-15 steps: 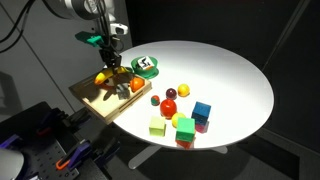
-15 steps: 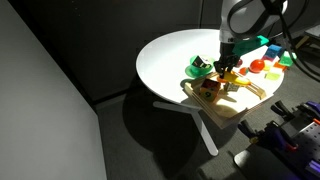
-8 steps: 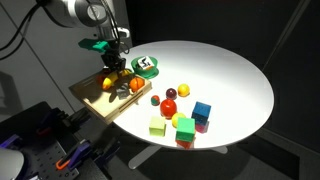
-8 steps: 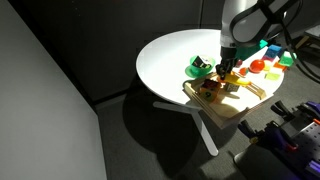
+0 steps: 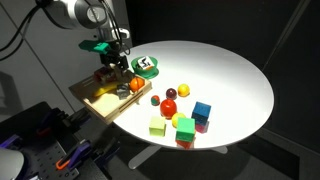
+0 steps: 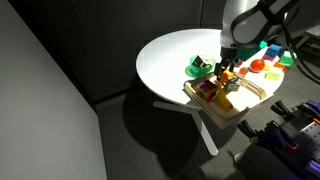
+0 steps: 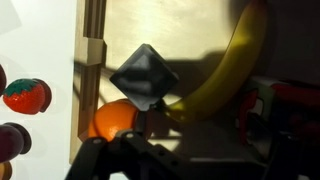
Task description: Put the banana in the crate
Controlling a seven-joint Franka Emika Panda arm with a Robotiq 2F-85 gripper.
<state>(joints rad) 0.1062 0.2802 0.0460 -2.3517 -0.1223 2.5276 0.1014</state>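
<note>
The yellow banana (image 7: 222, 70) lies on the floor of the light-wood crate (image 7: 170, 25), curving from the upper right down to my left finger. My gripper (image 7: 205, 118) hangs just above it, open, with the fingers (image 7: 262, 105) set wide on either side of the banana's lower end. In both exterior views the gripper (image 5: 117, 68) (image 6: 226, 72) stands over the crate (image 5: 92, 103) (image 6: 250, 108) at the table's edge. The banana (image 5: 109, 87) shows there as a yellow patch beside it.
An orange ball (image 7: 112, 118) and a dark angular block (image 7: 145, 75) also sit in the crate. A strawberry (image 7: 25, 95) lies outside its rim. A green-and-white container (image 5: 147, 66) stands nearby. Coloured blocks and balls (image 5: 185, 125) are spread on the round white table (image 5: 230, 75).
The jaws have gone from shut to open and the banana has been let go into the crate. The arm has barely shifted.
</note>
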